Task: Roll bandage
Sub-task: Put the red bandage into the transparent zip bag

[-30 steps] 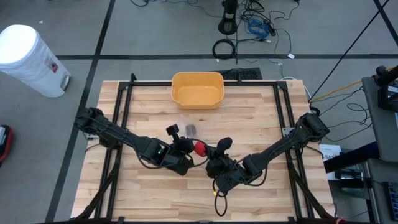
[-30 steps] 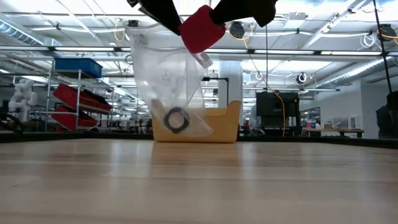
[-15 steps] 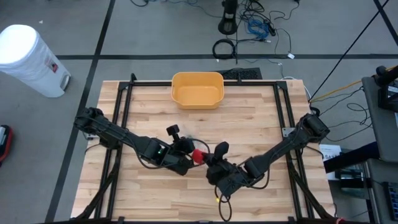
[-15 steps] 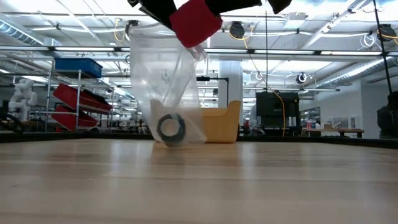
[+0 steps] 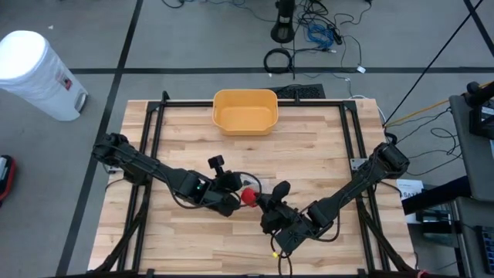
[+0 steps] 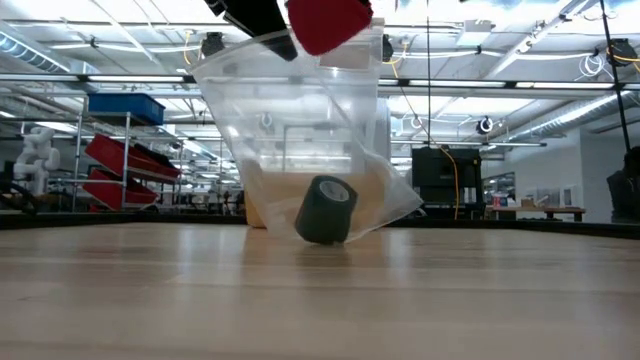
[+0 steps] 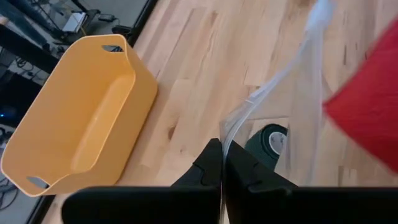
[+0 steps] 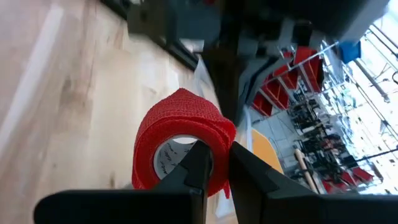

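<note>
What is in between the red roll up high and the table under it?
The clear plastic bag hangs below the red bandage roll, and a dark green roll sits inside it, resting on the table. The low view shows this best.

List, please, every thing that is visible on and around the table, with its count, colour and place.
Red bandage roll: one, red, held above the table centre in the right pincer.
Plastic bag: one, clear, hanging from the left pincer, its bottom on the table.
Dark bandage roll: one, dark green-grey, inside the bag, resting low.
Bin: one, yellow, at the table's far edge.
Table: one, light wood.
Container: one, white, on the floor beyond the table's left.
Left pincer: shut on the bag's edge.
Right pincer: shut on the red roll.
</note>
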### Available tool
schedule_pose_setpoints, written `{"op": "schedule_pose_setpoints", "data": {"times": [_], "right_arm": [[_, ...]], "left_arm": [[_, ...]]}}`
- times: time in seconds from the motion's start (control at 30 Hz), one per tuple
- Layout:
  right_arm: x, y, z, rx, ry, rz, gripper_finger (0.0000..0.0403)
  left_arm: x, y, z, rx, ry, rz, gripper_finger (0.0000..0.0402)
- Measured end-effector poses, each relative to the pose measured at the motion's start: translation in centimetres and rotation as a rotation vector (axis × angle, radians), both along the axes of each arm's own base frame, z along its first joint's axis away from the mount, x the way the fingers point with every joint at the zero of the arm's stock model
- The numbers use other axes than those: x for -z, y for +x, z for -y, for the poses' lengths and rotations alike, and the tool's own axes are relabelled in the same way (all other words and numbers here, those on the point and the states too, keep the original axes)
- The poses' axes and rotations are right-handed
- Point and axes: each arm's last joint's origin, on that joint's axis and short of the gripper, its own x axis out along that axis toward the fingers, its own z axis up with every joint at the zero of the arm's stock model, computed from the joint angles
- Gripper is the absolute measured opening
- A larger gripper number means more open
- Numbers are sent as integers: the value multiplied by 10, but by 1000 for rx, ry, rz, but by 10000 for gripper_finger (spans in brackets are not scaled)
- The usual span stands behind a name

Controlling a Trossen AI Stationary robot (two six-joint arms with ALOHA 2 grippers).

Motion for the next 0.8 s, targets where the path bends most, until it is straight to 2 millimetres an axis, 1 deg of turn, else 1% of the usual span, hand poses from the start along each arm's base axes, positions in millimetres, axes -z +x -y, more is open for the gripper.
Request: {"op": "schedule_pose_setpoints", "data": {"times": [0.1,0.17,0.3,0.43,0.53,0.8], "right_arm": [[-4,-1,-6,-11,13,39,39],[-7,-2,-9,12,2,73,39],[-11,-4,-11,85,-47,120,39],[-15,-3,-12,107,-44,157,39],[-16,1,-7,125,-28,174,39],[-16,13,14,194,-6,194,39]], "left_arm": [[0,1,-3,-10,1,0,0],[0,2,-5,-15,1,-1,0],[0,2,-5,-15,1,-1,0],[0,2,-5,-15,1,-1,0],[0,2,-5,-15,1,0,0],[0,2,-5,-12,-6,5,0]]}}
